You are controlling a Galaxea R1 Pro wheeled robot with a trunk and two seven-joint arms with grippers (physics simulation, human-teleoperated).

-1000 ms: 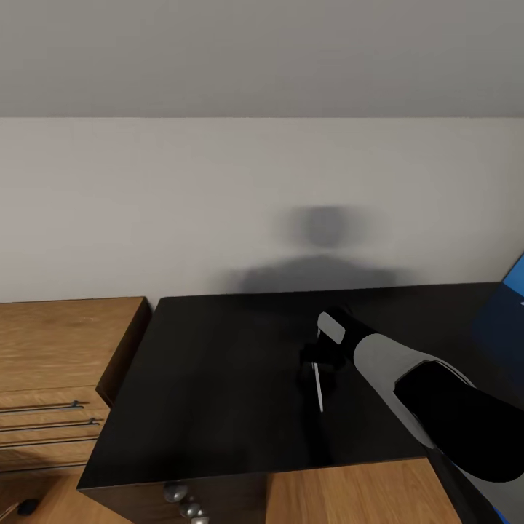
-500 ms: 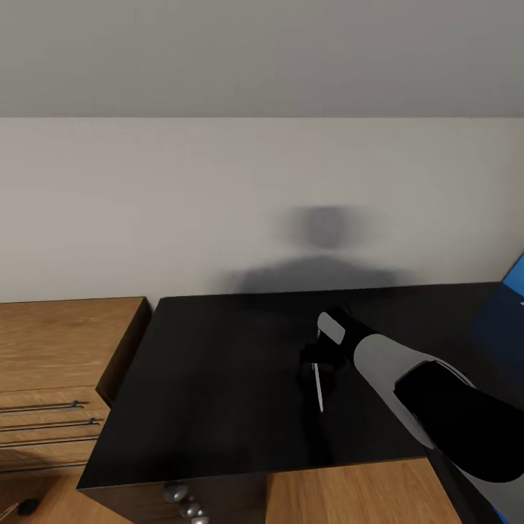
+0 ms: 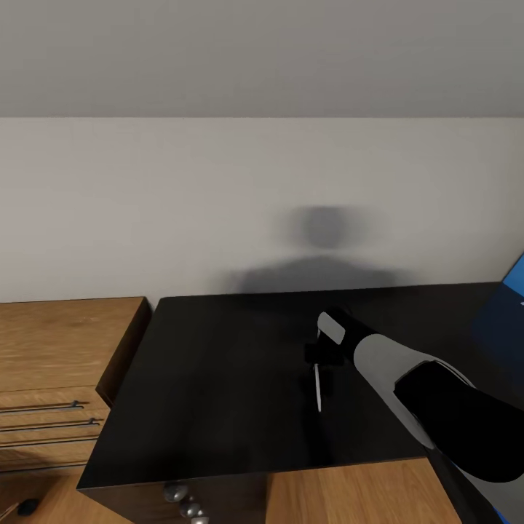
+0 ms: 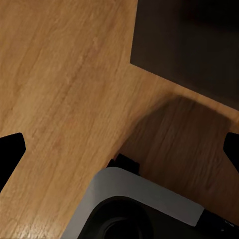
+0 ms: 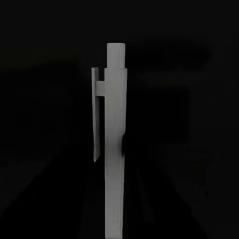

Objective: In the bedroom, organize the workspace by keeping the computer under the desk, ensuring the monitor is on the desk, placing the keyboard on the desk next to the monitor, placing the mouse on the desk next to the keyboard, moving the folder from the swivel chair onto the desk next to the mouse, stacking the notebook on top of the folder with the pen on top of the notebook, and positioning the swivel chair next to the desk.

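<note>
The glossy black desk [image 3: 218, 378] spans the middle of the head view. A slim grey-white pen [image 3: 318, 389] shows just over its top, pointing toward me. My right gripper [image 3: 317, 358] is down at the pen's far end and looks shut on it. In the right wrist view the pen [image 5: 114, 149] with its clip runs up the centre against the dark desktop, and the black fingers do not stand out. A corner of the monitor's blue screen [image 3: 515, 287] shows at the right edge. My left gripper [image 4: 119, 152] hangs open over the wood floor [image 4: 59, 89].
Low oak drawers [image 3: 58, 364] stand against the desk's left end. Chrome knobs [image 3: 185, 502] stick out below the desk's front edge. A small dark object [image 3: 25, 507] lies on the floor at lower left. The desk corner [image 4: 189, 40] lies ahead of the left wrist.
The pen has turned slightly, its near end swinging a little left. The right gripper has shifted very slightly at the pen's far end. The camera has not moved.
</note>
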